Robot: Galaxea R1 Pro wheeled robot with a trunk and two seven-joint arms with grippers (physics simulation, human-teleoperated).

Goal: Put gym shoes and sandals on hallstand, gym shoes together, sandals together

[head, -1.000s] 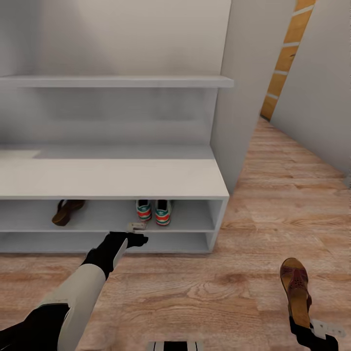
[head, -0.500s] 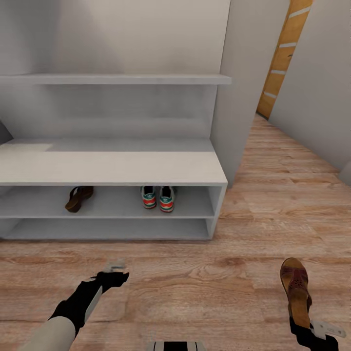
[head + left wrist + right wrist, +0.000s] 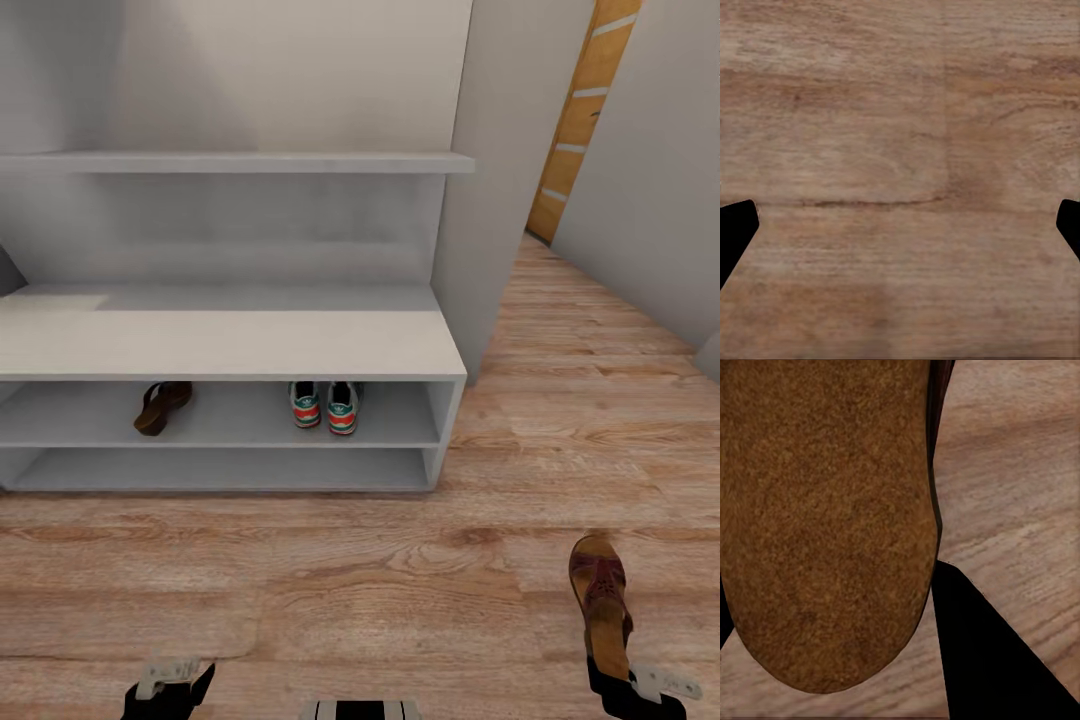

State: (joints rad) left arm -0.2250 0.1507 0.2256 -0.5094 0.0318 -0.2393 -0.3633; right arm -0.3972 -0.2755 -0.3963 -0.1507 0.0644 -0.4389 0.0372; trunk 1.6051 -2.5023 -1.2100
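On the hallstand [image 3: 230, 345], the upper open shelf level holds two gym shoes [image 3: 306, 404] [image 3: 342, 406] side by side, heels toward me. One dark brown sandal [image 3: 160, 407] lies further left on the same level. My right gripper [image 3: 625, 680] is shut on the heel end of the other sandal [image 3: 603, 590] at the lower right, over the corridor floor [image 3: 400, 580]. The right wrist view has its tan insole [image 3: 825, 510] close up beside one black finger [image 3: 982, 660]. My left gripper [image 3: 165, 685] is low at the bottom edge, open [image 3: 900, 225] over bare planks.
A floating wall shelf [image 3: 240, 162] runs above the bench. A grey wall panel [image 3: 490, 200] stands right of the rack. The corridor continues at the right toward an orange-brown door [image 3: 575, 120]. The rack's lower shelf level [image 3: 220, 470] holds nothing.
My left arm has drawn back from the rack's front to the bottom edge of the head view. The camera shifted a second ago. The held sandal has dropped slightly in the picture.
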